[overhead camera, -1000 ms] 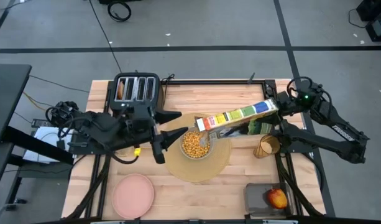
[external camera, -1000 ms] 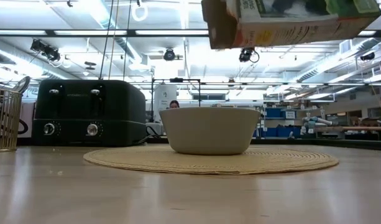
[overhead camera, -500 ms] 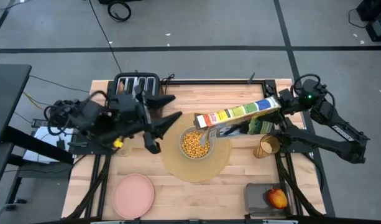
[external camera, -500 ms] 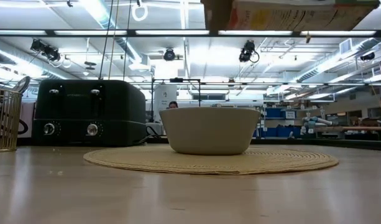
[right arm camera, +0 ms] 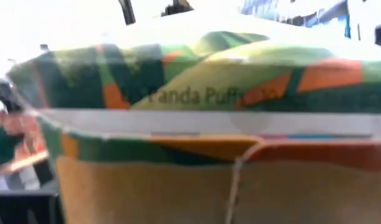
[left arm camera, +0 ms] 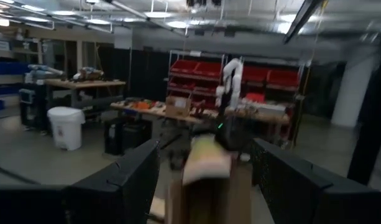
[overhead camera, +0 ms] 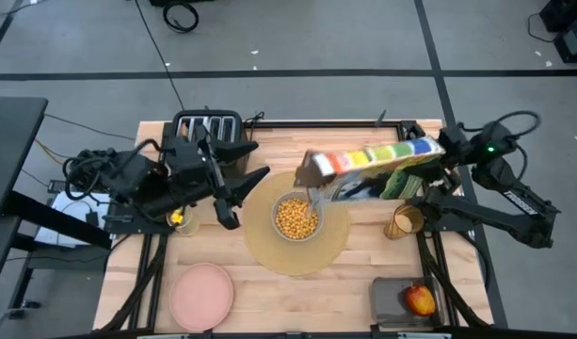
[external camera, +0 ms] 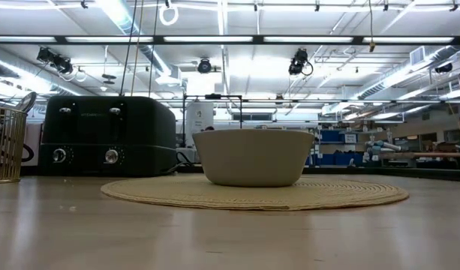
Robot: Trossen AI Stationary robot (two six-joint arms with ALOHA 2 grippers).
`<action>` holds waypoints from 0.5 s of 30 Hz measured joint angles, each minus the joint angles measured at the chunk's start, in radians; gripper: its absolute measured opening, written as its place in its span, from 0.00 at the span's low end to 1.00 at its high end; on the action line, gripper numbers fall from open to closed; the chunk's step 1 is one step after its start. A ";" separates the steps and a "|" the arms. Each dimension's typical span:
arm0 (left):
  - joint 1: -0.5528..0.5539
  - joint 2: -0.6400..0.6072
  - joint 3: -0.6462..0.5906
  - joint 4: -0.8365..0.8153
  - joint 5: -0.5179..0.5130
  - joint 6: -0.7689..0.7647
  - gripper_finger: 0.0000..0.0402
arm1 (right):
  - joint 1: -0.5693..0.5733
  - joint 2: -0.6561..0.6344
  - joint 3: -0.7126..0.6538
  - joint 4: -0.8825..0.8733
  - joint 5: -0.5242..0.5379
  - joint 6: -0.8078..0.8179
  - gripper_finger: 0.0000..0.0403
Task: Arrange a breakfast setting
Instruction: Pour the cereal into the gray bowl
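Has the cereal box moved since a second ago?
Yes. The cereal box, held by the right gripper, has shifted right and toward the far edge relative to the bowl, lifting away.

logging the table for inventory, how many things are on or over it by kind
Dishes: 4 – bowl, plate, tumbler, tray
Food items: 2 – cereal box, apple
Mats: 1 – placemat
Appliances: 1 – toaster
Baskets: 1 – mesh basket
Total: 9
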 joint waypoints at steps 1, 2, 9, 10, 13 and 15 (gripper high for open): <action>0.001 0.000 0.000 -0.012 -0.009 -0.001 0.64 | 0.000 0.000 0.000 0.047 0.010 0.032 0.44; 0.001 0.000 0.000 -0.020 -0.014 -0.001 0.64 | 0.000 0.000 0.000 0.095 0.025 0.066 0.44; 0.015 0.003 0.000 -0.046 -0.015 -0.001 0.64 | 0.000 0.005 0.000 0.385 0.156 0.252 0.44; 0.022 0.007 0.000 -0.053 -0.015 0.000 0.64 | 0.000 0.007 0.000 0.427 0.179 0.272 0.44; 0.058 0.021 -0.009 -0.075 -0.010 -0.002 0.64 | 0.000 0.023 0.000 0.564 0.244 0.335 0.44; 0.089 0.025 -0.029 -0.075 0.020 -0.003 0.64 | 0.001 0.046 0.000 0.658 0.287 0.372 0.44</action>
